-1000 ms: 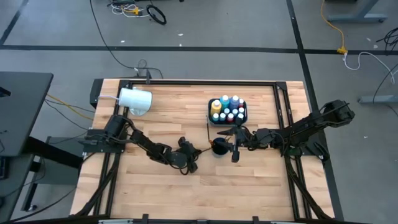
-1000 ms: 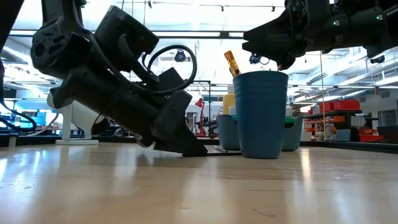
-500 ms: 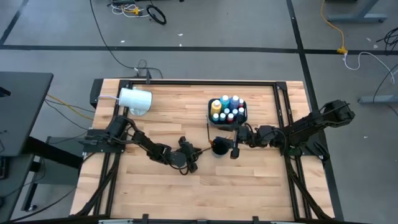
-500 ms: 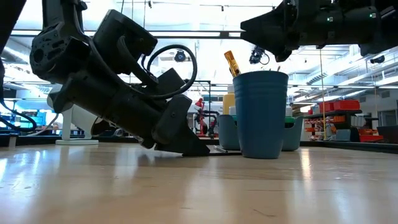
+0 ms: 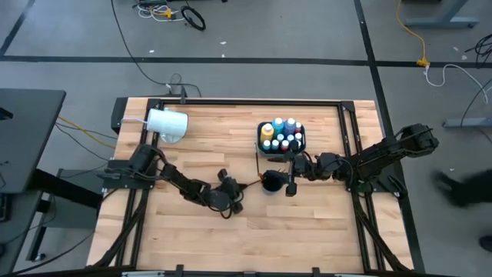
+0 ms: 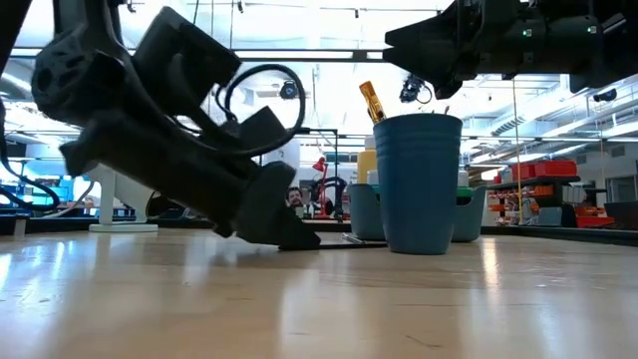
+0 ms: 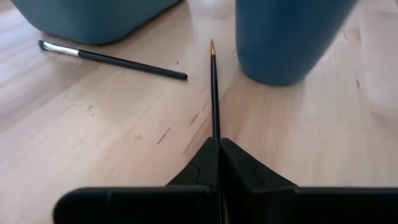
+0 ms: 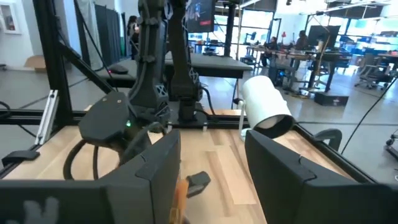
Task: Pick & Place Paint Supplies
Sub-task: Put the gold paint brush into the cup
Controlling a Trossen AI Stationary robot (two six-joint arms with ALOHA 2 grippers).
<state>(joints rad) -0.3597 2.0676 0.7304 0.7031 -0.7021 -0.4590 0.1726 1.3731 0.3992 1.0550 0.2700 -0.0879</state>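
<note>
Landmark: blue cup (image 6: 420,183), upright near the middle of the wooden table (image 5: 307,231).

Left gripper (image 5: 237,206) is held low over the table, just on the left arm's side of the blue cup. Its fingers (image 7: 249,177) are seen pressed together on the handle of a thin dark brush (image 7: 214,87). The brush is pinched at its handle end, pointing towards the cup, with its orange tip just short of the cup's base. In the low view, the fingertips are down at the tabletop.

A second brush (image 7: 112,58), dark-handled with a pale ferrule, is seen lying flat on the table, between the blue cup and the blue-green tray (image 7: 93,18), untouched.

A gold-ferruled brush (image 6: 372,102) is seen standing tilted inside the blue cup.

Small paint bottles (image 5: 283,135) with pale caps are grouped in the tray just behind the cup.

Right gripper (image 5: 290,187) is held above the cup's rim, jaws parted, nothing between them.

A white lamp-like cylinder is held up on a stand, well apart from the blue cup, near the far left corner.
</note>
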